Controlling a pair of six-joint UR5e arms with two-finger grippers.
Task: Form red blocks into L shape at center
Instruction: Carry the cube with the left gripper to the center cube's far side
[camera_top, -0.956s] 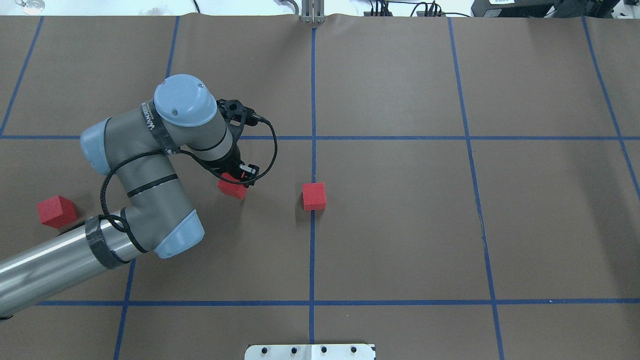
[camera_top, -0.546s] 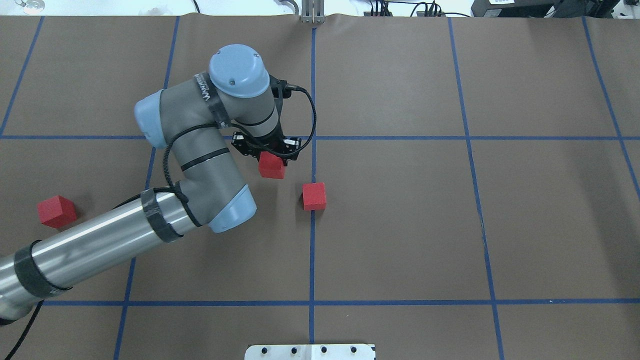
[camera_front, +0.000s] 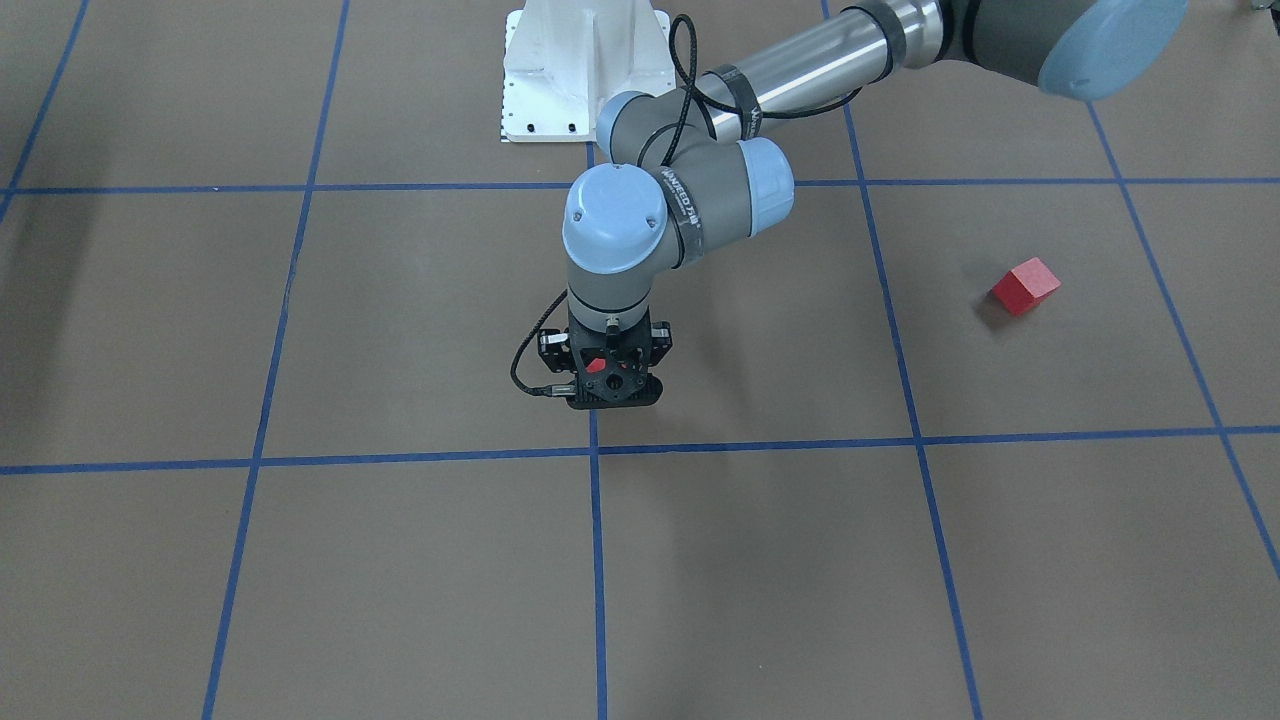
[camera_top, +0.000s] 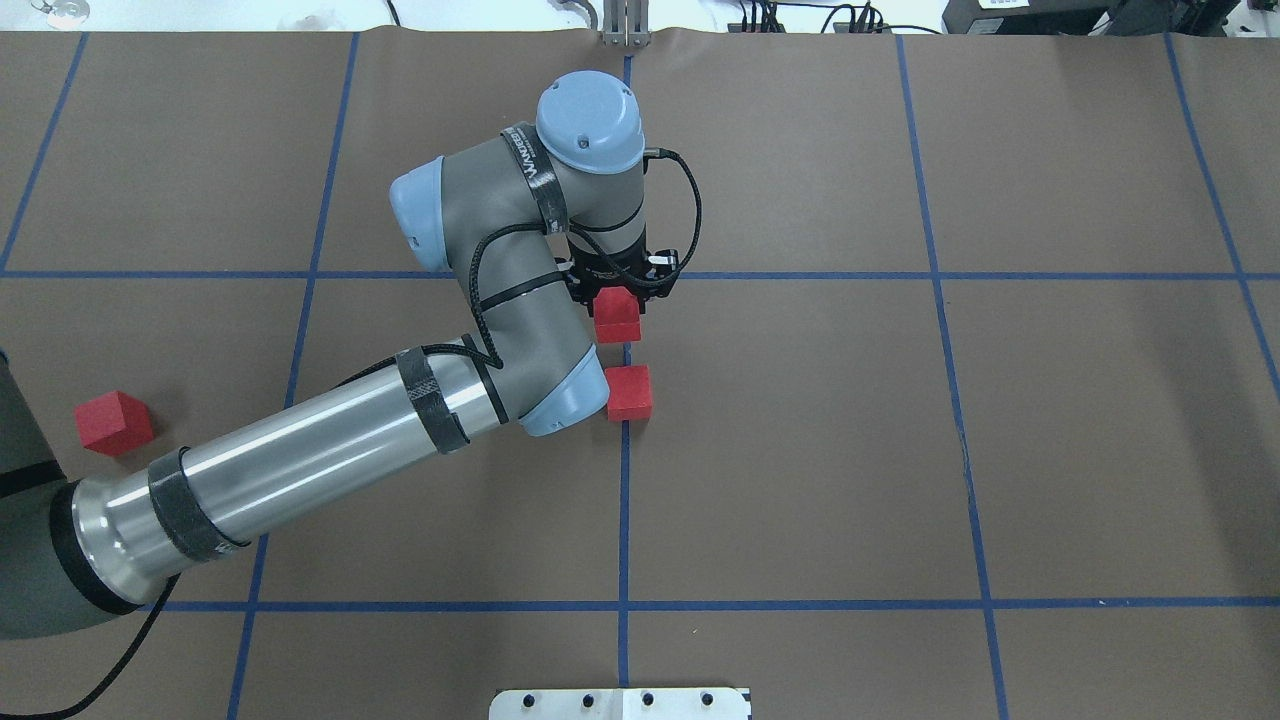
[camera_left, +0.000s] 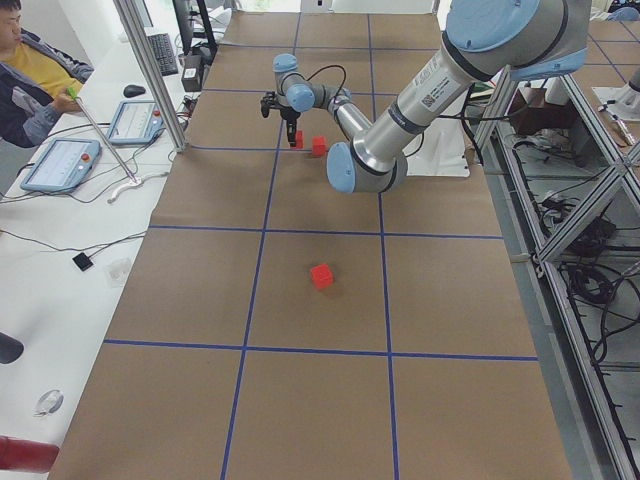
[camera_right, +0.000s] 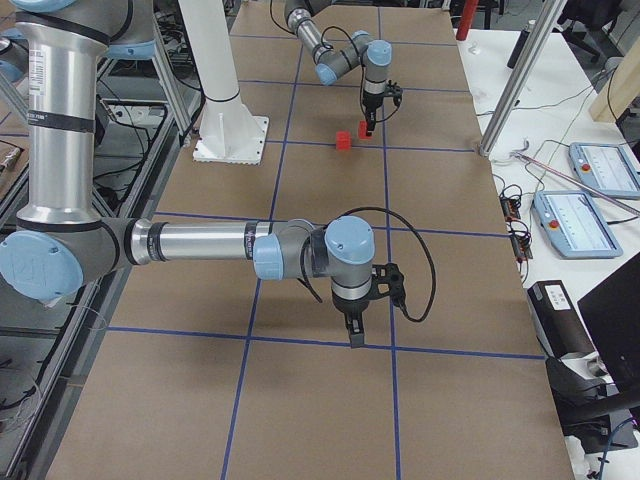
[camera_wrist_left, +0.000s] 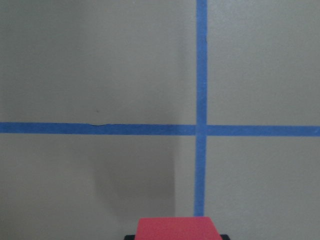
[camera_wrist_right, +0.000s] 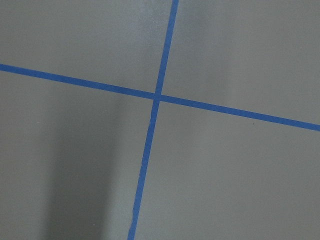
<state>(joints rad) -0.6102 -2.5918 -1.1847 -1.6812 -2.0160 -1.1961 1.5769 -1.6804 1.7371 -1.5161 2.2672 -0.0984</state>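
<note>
My left gripper (camera_top: 618, 300) is shut on a red block (camera_top: 617, 314), held over the centre blue line (camera_top: 624, 480) just beyond a second red block (camera_top: 629, 392) that rests on the tabletop. The left wrist view shows the held block's top (camera_wrist_left: 178, 228) at the bottom edge, above a tape crossing. A third red block (camera_top: 113, 422) lies far off at the left; the front-facing view shows it (camera_front: 1024, 286) at the right. In that view the left gripper (camera_front: 610, 378) points down and hides the resting block. The right gripper (camera_right: 351, 335) shows only in the exterior right view, so I cannot tell its state.
The robot's white base plate (camera_top: 620, 703) sits at the near table edge. My left arm's wrist joint hangs right beside the resting block. A person (camera_left: 30, 70) sits at a side bench with tablets (camera_left: 60, 165) beyond the table's far edge.
My left arm has carried the red block to the right and further from the robot, from the left square to the centre line beyond the resting block.
</note>
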